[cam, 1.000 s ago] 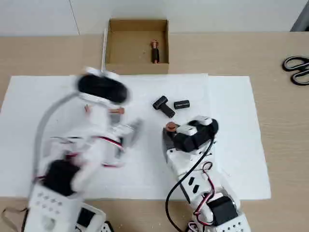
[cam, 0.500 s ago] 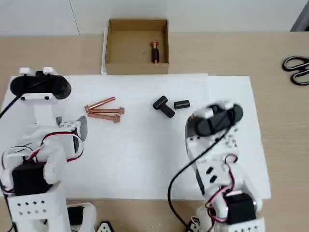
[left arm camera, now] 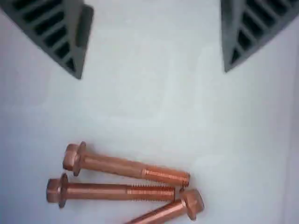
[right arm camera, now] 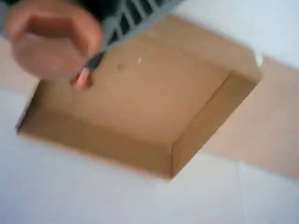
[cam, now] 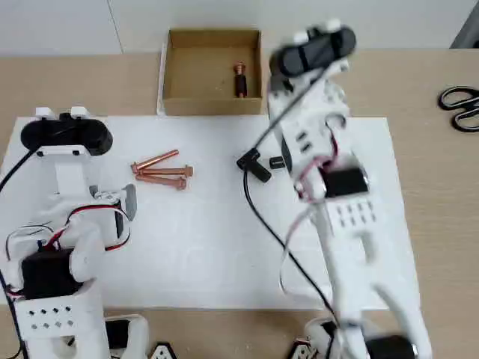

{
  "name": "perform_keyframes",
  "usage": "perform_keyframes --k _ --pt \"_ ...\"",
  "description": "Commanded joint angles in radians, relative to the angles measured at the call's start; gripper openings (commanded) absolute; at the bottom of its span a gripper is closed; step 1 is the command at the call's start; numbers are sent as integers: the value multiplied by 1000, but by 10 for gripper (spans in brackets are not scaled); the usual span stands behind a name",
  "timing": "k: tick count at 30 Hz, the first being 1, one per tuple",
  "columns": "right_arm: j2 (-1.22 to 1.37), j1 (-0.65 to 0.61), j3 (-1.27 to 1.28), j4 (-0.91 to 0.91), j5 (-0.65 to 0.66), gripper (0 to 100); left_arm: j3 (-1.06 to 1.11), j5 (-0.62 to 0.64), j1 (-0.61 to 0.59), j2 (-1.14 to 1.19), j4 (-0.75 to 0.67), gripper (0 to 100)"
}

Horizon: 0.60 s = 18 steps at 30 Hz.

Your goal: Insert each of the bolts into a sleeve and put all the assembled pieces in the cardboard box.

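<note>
Three copper bolts (cam: 162, 172) lie together on the white paper (cam: 202, 239); they are also in the left wrist view (left arm camera: 126, 184). My left gripper (left arm camera: 154, 42) is open just short of them, nothing between its fingers, and sits low at the left (cam: 123, 200). Three black sleeves (cam: 263, 164) lie mid-paper. The cardboard box (cam: 187, 71) holds one assembled piece (cam: 240, 79). My right arm (cam: 310, 48) stretches to the box's right side. Its gripper (right arm camera: 88, 21) is shut on a copper bolt (right arm camera: 51, 42) above the box (right arm camera: 196, 126).
Scissors (cam: 459, 108) lie on the wooden table at the far right. The white paper covers most of the table in front of the box. Both arm bases stand at the near edge.
My right arm has swung from mid-paper up to the box with the bolt in its gripper. My left arm pulled back to the left, off the bolts, and then held still.
</note>
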Motion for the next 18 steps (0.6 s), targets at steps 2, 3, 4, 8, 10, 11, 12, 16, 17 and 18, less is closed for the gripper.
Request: perform_keyframes --k 2,3,4,8,10,11,12,16,17,18 --pt "236 -18 -196 -203 5 4 2 0 -3 -11 5 186" --pt "286 -25 -224 -251 6 4 2 0 -3 -11 5 186" --pt "340 -35 -253 -295 11 4 2 0 -3 -11 5 186" --pt "553 -53 -407 -407 11 4 2 0 -3 -12 6 186" --pt "654 -54 -494 -421 8 4 1 0 -2 -12 18 185" --pt "705 -54 -543 -423 6 4 1 0 -2 -12 20 185" --pt "762 -54 -588 -423 6 4 1 0 -2 -12 20 185" --pt "972 -58 -769 -426 9 4 2 0 -2 -12 52 185" --pt "1021 -59 -816 -426 11 4 2 0 -2 -12 61 185" --pt "1067 -61 -865 -421 11 4 2 0 -2 -12 71 185"
